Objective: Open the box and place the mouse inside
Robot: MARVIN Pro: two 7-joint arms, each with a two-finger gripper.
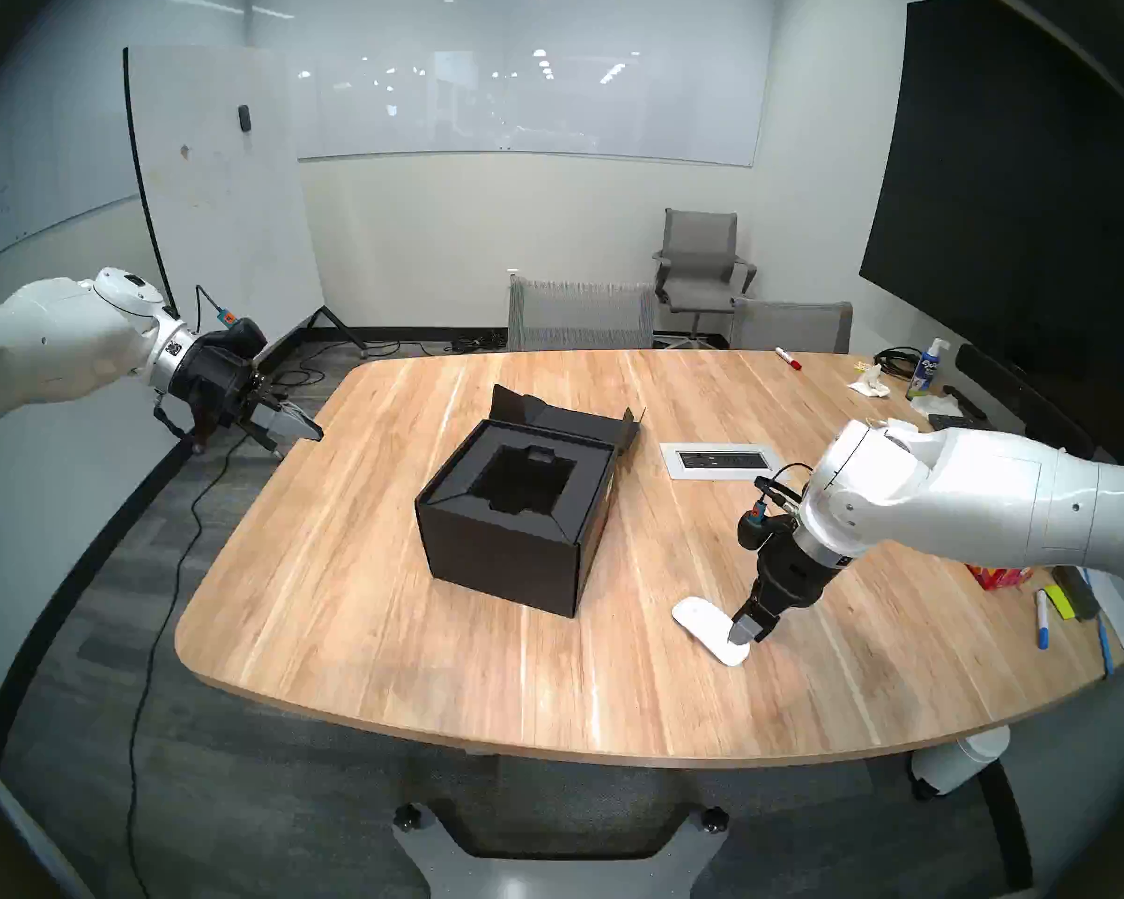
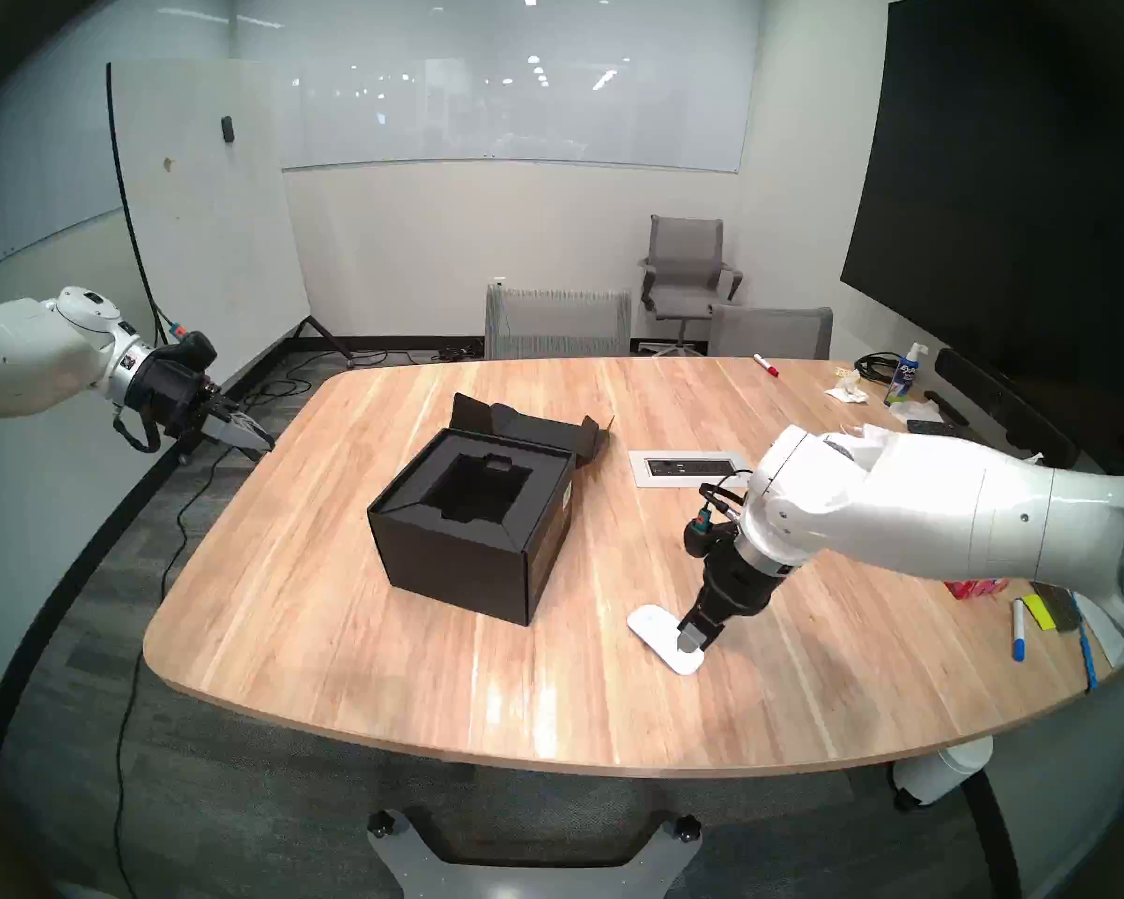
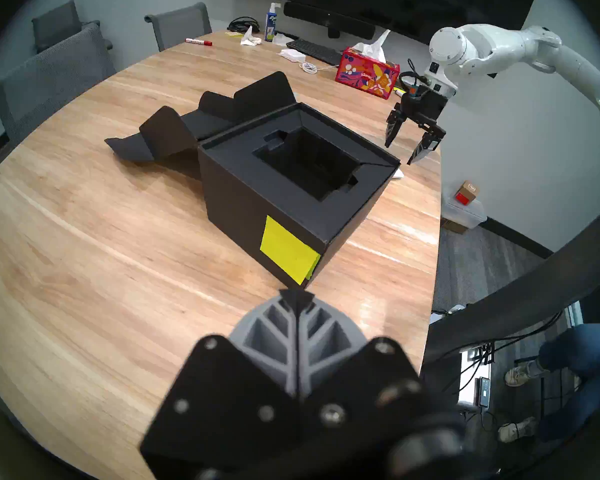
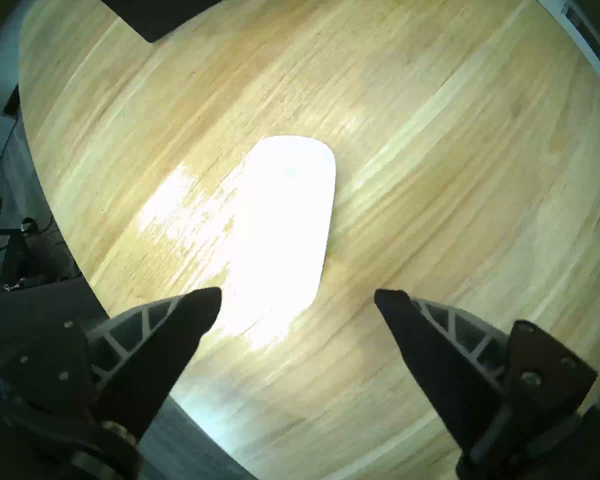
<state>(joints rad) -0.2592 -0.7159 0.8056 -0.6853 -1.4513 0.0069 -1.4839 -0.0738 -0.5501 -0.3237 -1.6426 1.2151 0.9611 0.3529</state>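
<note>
1. The right gripper (image 1: 749, 638) points steeply down over the near end of the mouse (image 1: 708, 628), its fingers spread wide apart
2. In the right wrist view the two fingertips (image 4: 201, 306) stand on either side of that end of the mouse (image 4: 284, 233), one tip overlapping its edge and the other clear of it; glare hides whether either tip actually touches, and nothing is clamped
3. The left gripper (image 1: 309, 429) hangs in the air off the worktop's left edge, angled down toward the box, its fingers pressed together on nothing
4. The mouse lies flat on the wooden worktop (image 1: 365, 619), to the right of the box (image 1: 514, 515) and well apart from it
5. Its long axis runs diagonally in the head view, the far end nearer the box, the near end under the gripper toward the worktop's front edge
6. The box stands near the middle of the worktop with its flap lid (image 3: 174, 133) folded back behind it, the black recessed insert (image 1: 520, 476) open and empty; a yellow-green sticky note (image 3: 288, 254) is on its side
</note>
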